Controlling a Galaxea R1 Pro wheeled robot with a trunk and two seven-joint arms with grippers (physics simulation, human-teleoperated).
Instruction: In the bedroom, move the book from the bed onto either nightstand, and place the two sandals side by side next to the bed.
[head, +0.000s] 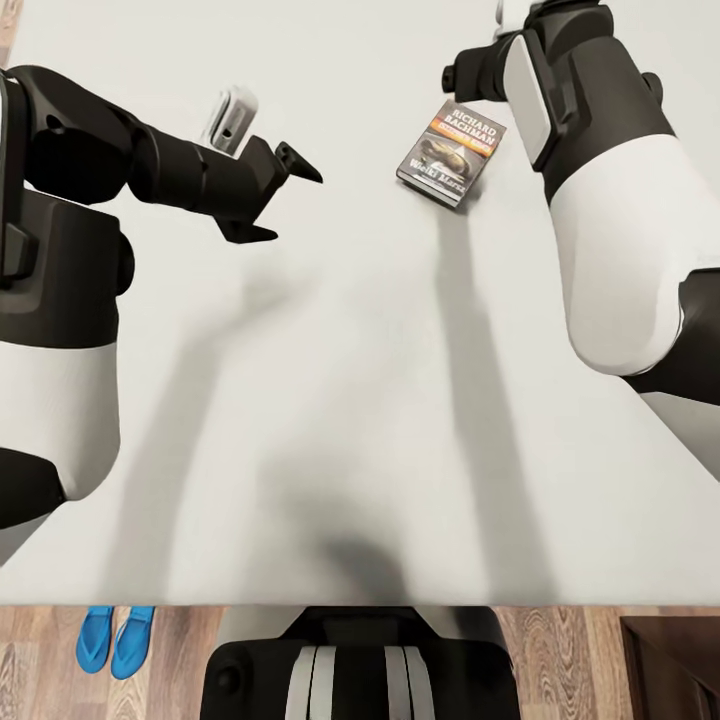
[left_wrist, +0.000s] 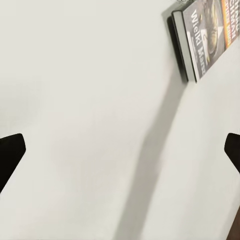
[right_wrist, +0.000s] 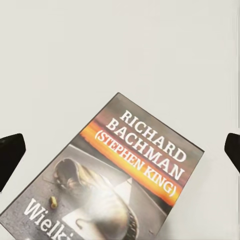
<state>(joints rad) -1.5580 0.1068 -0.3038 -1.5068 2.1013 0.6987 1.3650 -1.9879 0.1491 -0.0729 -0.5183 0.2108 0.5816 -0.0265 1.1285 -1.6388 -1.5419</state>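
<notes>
The book (head: 452, 152) lies flat on the pale mattress of the bed (head: 360, 400), with its dark cover and white "RICHARD BACHMAN" title facing up. My right gripper (head: 462, 78) hovers just beyond it. In the right wrist view that gripper (right_wrist: 120, 150) is open above the book (right_wrist: 125, 175) and holds nothing. My left gripper (head: 295, 205) is open over bare mattress, to the left of the book. The left wrist view has the book (left_wrist: 205, 35) off to one side of the open fingers (left_wrist: 10, 155). The two blue sandals (head: 115, 640) lie side by side on the wood floor by the bed's near edge.
A dark brown wooden piece of furniture (head: 670, 665) stands on the floor at the lower right, beside the bed. My trunk (head: 360, 665) presses against the bed's near edge. Plank floor (head: 40, 660) runs along that edge.
</notes>
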